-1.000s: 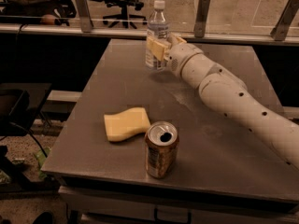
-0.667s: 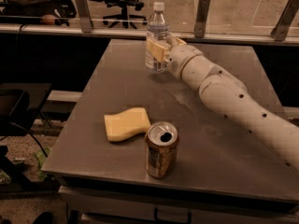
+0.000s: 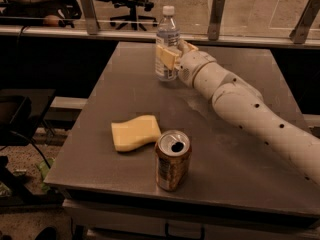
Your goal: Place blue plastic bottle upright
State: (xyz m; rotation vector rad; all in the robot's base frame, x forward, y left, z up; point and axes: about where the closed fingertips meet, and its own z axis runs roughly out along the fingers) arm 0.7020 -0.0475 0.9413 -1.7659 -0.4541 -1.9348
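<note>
The blue plastic bottle point(image 3: 167, 34), clear with a white cap and pale label, stands upright at the far middle of the grey table point(image 3: 125, 84). My gripper point(image 3: 178, 54) reaches in from the right and is shut on the bottle's lower half. One finger point(image 3: 167, 59) lies across the bottle's front and the other point(image 3: 190, 47) shows behind it on the right. The bottle's base looks to rest on the table top.
A brown drink can point(image 3: 172, 160) stands open-topped near the front edge. A yellow sponge point(image 3: 134, 132) lies just left of it. My white arm point(image 3: 250, 109) crosses the right half of the table. A railing with posts point(image 3: 216, 11) runs behind the table.
</note>
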